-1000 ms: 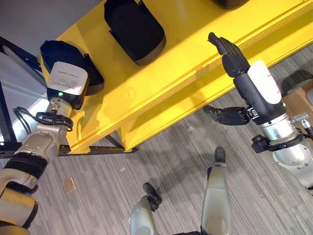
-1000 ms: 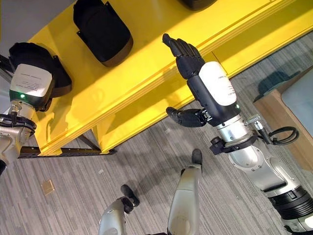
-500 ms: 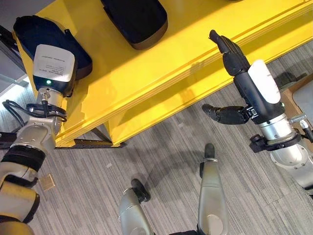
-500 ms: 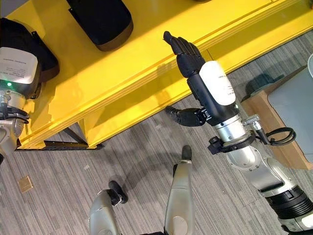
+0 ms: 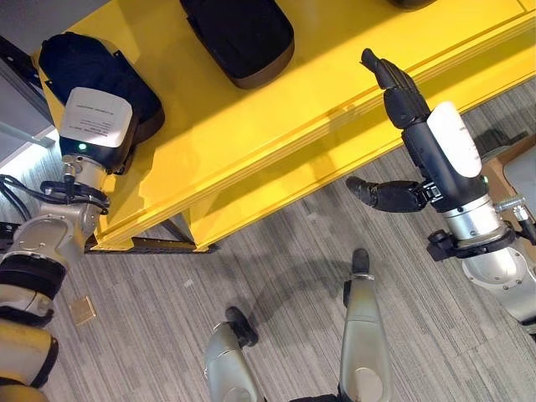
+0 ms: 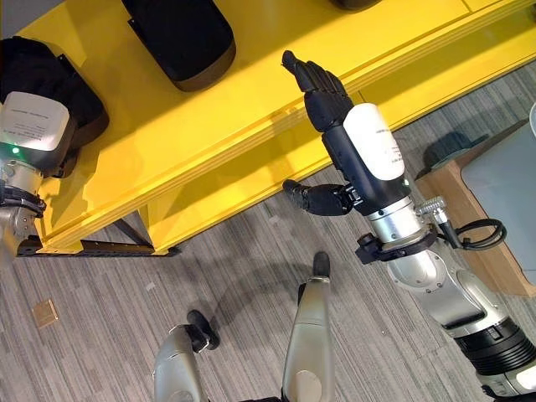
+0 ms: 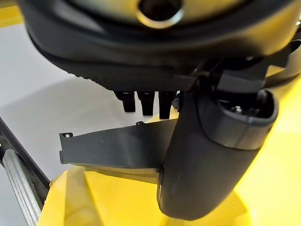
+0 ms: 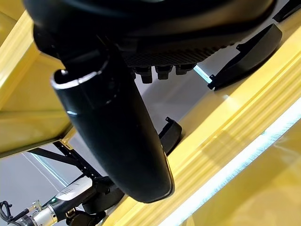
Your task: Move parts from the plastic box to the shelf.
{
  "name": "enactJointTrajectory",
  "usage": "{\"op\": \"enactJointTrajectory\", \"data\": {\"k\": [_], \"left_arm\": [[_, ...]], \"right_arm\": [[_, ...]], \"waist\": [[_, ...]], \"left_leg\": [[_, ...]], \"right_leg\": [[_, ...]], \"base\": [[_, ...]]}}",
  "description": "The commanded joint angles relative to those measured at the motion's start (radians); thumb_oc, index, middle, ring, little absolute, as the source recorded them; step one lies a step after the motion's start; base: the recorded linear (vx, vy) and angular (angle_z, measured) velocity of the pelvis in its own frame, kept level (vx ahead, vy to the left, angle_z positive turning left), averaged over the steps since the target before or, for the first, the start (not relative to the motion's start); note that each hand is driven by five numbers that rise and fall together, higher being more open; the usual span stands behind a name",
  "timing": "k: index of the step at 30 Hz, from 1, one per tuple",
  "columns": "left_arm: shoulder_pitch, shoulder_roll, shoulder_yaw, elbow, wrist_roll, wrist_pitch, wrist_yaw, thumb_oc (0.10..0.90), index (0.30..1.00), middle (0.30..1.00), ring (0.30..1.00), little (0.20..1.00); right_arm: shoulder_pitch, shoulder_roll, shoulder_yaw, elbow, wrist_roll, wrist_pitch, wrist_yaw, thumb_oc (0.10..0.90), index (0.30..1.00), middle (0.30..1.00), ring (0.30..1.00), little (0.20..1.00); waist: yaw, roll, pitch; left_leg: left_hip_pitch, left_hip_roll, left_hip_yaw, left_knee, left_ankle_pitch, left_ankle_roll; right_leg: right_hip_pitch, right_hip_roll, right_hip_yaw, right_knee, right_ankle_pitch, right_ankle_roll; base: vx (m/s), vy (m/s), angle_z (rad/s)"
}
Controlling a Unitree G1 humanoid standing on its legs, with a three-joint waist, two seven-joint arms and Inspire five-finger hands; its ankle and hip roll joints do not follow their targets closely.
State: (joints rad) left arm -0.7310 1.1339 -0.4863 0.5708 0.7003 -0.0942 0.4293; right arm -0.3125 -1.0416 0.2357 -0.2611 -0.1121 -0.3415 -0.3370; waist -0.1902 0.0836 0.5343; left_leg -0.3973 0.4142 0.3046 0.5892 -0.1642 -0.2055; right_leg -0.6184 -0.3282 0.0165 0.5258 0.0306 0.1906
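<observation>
A yellow shelf (image 5: pixel 276 117) runs across the view with black moulded parts lying on it. One black part (image 5: pixel 84 63) lies at the shelf's left end. My left hand (image 5: pixel 96 126) rests on its near edge; in the left wrist view the fingers (image 7: pixel 146 101) look straight above the part (image 7: pixel 113 148) and the thumb (image 7: pixel 211 141) reaches down in front of it. A second black part (image 5: pixel 239 38) lies further right. My right hand (image 5: pixel 406 100) is open and holds nothing, its straight fingers over the shelf's front edge and its thumb (image 5: pixel 385 195) sticking out sideways.
A wooden stand with a grey top (image 6: pixel 494 184) is at the right edge. A black metal bar (image 5: pixel 151 244) runs under the shelf's left end. A small tan square (image 5: pixel 82 310) lies on the grey carpet.
The camera has shifted, so the shelf sits differently in the view. My left hand stays on the left part. My right hand keeps the same open pose over the shelf edge.
</observation>
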Motion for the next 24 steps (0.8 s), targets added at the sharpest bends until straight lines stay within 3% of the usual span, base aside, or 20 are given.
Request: {"op": "enactJointTrajectory", "data": {"k": [1,9,19,24], "left_arm": [[0.021,0.129,0.055,-0.027,-0.013,-0.058,-0.035,0.9,1.0,1.0,1.0,1.0],[0.002,0.164,0.026,-0.053,-0.048,-0.063,-0.07,0.9,1.0,1.0,1.0,1.0],[-0.002,0.189,0.019,-0.064,0.039,0.095,-0.068,0.9,1.0,1.0,1.0,1.0],[-0.029,0.201,-0.021,-0.053,0.1,0.102,-0.069,0.9,1.0,1.0,1.0,1.0]], "right_arm": [[-0.074,0.009,-0.085,-0.134,0.06,-0.068,-0.058,0.9,1.0,1.0,1.0,1.0],[-0.063,-0.021,-0.09,-0.136,0.08,-0.074,-0.055,0.9,1.0,1.0,1.0,1.0],[-0.071,-0.038,-0.079,-0.137,0.085,-0.053,-0.067,0.9,1.0,1.0,1.0,1.0],[-0.075,-0.038,-0.066,-0.136,0.087,-0.054,-0.079,0.9,1.0,1.0,1.0,1.0]], "waist": [[-0.005,-0.034,-0.014],[-0.011,-0.026,-0.017],[-0.01,-0.019,-0.021],[-0.012,-0.021,-0.02]], "left_leg": [[-0.049,-0.055,-0.06,-0.055,0.058,0.058],[-0.03,-0.058,-0.048,-0.07,0.061,0.059],[-0.019,-0.063,-0.042,-0.082,0.066,0.058],[-0.02,-0.06,-0.039,-0.078,0.064,0.059]], "right_leg": [[0.105,0.0,-0.048,0.048,-0.155,-0.032],[0.118,-0.004,-0.05,0.038,-0.154,-0.032],[0.127,-0.01,-0.054,0.028,-0.153,-0.032],[0.128,-0.009,-0.057,0.026,-0.152,-0.031]], "base": [[0.0,0.0,0.0],[0.0,0.0,0.0],[0.0,0.0,0.0],[0.0,0.0,0.0]]}}
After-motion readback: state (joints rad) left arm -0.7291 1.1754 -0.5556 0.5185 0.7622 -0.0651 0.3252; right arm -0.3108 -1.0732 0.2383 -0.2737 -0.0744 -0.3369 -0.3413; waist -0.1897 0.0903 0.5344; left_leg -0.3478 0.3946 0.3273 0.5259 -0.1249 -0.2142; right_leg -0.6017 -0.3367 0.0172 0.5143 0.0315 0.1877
